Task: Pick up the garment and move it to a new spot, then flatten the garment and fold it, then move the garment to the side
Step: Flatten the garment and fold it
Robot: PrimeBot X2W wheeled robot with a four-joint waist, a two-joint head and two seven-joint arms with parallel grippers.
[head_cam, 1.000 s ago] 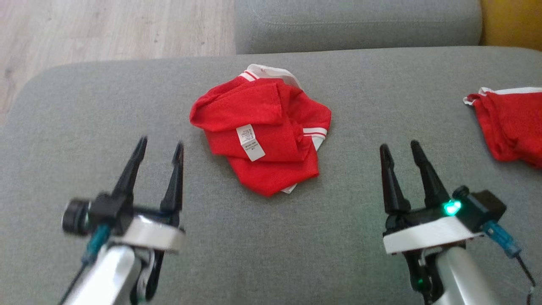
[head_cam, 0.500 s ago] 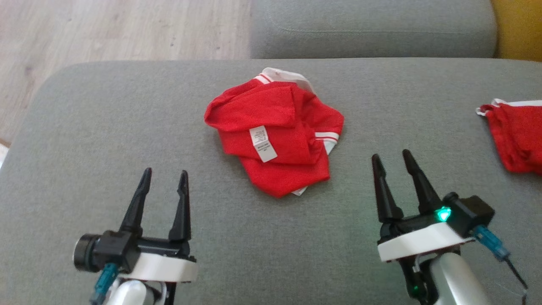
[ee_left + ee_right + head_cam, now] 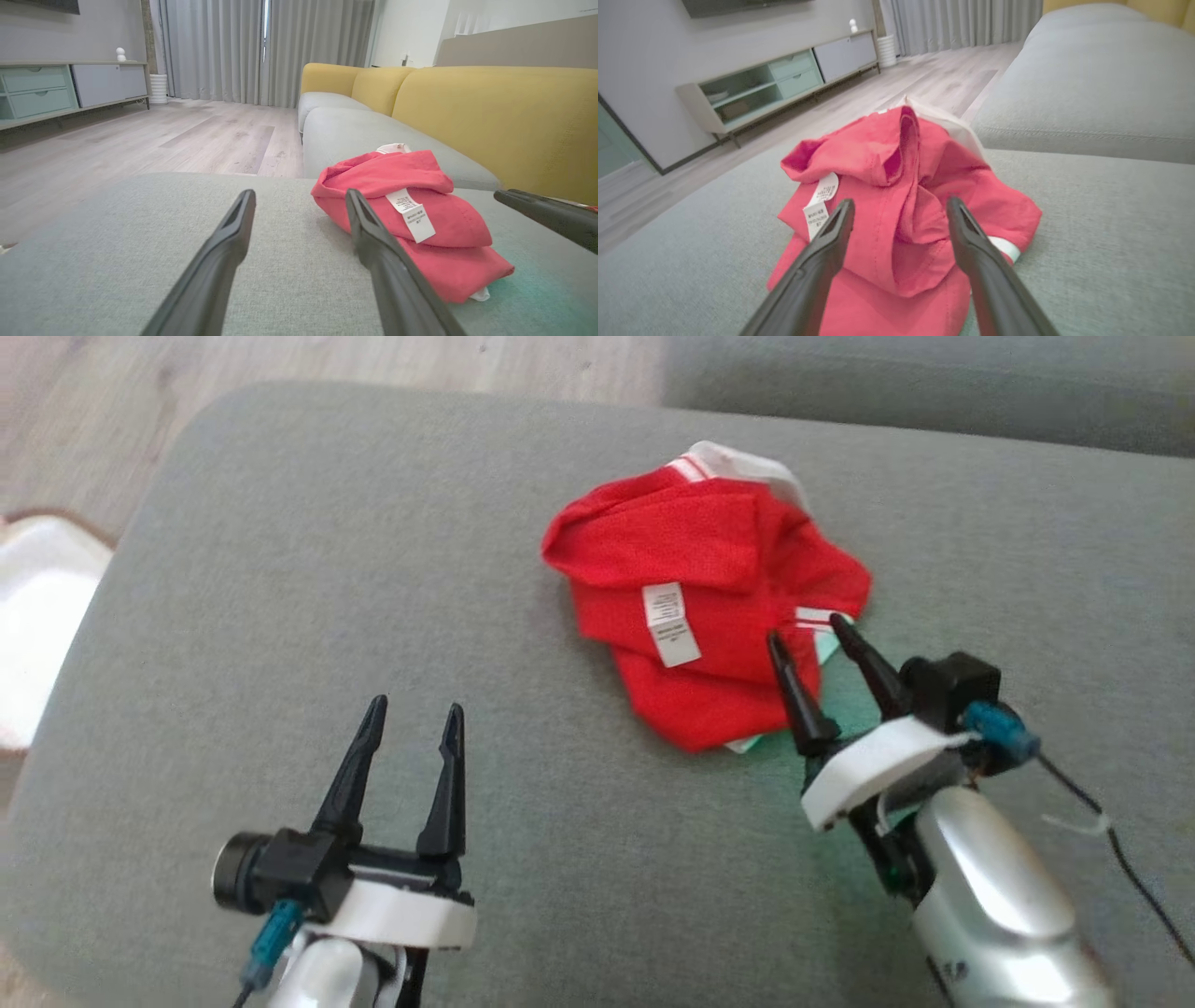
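— Where is the red garment (image 3: pixel 700 569)?

— It lies in a crumpled heap on the grey sofa seat (image 3: pixel 327 569). A white tag (image 3: pixel 670 625) sits on top of the garment. White trim peeks out at its far edge and its near edge.

— What is the right tool (image 3: pixel 806 628) doing?

— Its two dark fingers (image 3: pixel 798 695) are spread wide apart. The tips are at the garment's near right edge, one over the red cloth and one by the white striped cuff. It has hold of nothing. I can't tell if the tips touch the cloth.

— And the left tool (image 3: pixel 415 705)?

— It is well off to the garment's left, nearer the robot, over bare grey seat. Its fingers are wide apart too, with nothing between them.

— What is behind the garment?

— Another grey seat (image 3: pixel 934 383), with yellow sofa backs (image 3: pixel 490 116) to the garment's right. A wood floor (image 3: pixel 373 359) lies past the garment's far left.
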